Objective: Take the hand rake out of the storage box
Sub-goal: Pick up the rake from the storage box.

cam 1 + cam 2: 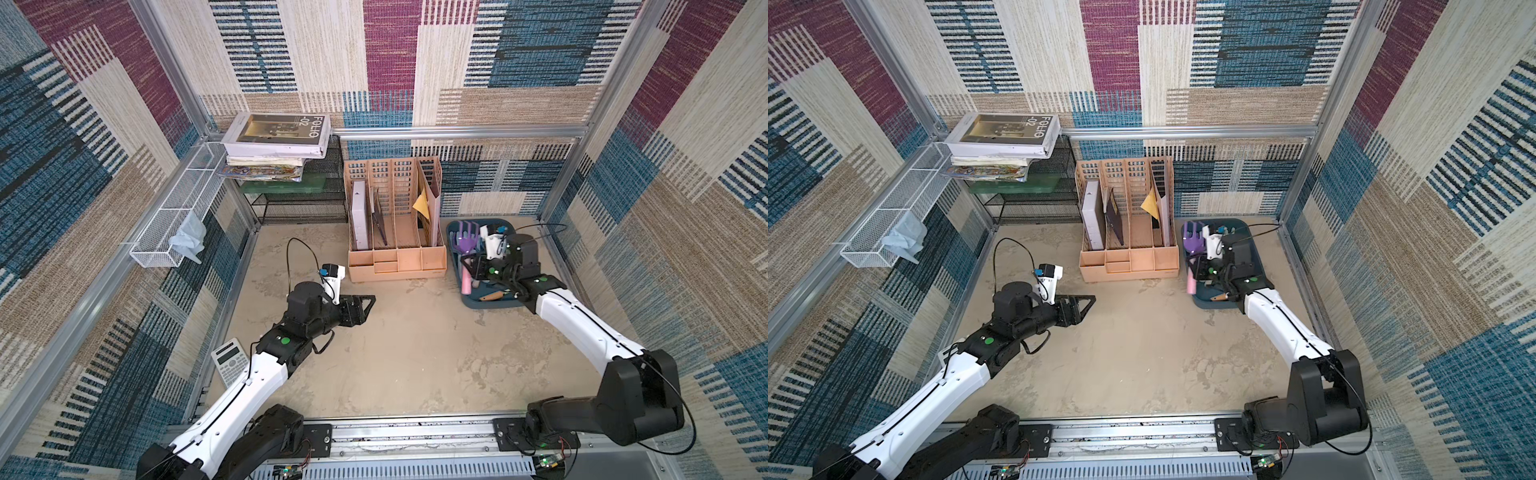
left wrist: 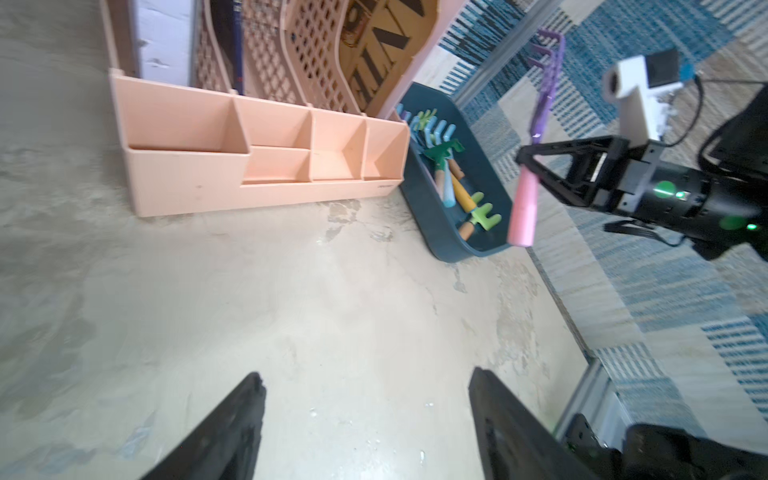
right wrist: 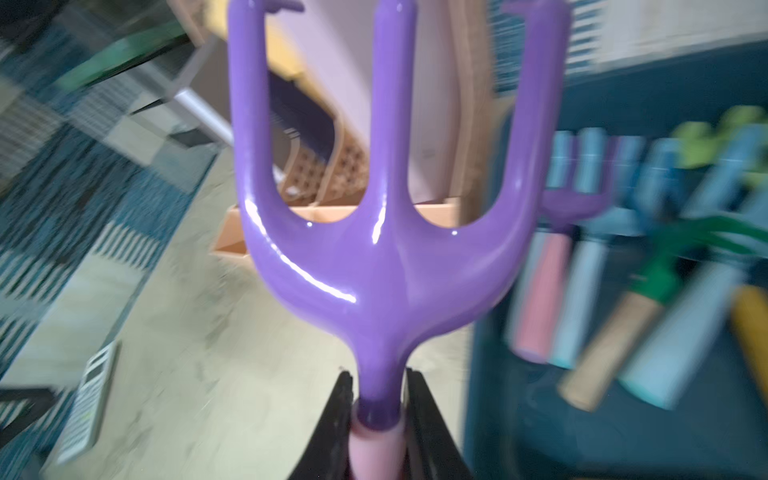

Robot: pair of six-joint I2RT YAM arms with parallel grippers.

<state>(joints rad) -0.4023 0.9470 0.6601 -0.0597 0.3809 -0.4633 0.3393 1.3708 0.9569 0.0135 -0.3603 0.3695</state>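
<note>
The hand rake (image 1: 468,243) (image 3: 382,270) has a glossy purple head with three long prongs bent at the tips, and a pale pink handle. The right gripper (image 2: 525,160) clamps it where the head meets the handle. In the left wrist view the rake stands steeply over the box, prongs up, handle end lowest, near the box's near rim. I cannot tell if it touches that rim.

The storage box (image 1: 494,303) (image 1: 1214,302) is a shallow dark teal tray with rounded corners and sloping sides. It lies flat at the far right corner of the table (image 1: 395,353). Other small garden tools (image 2: 453,183) lie inside it.
</note>
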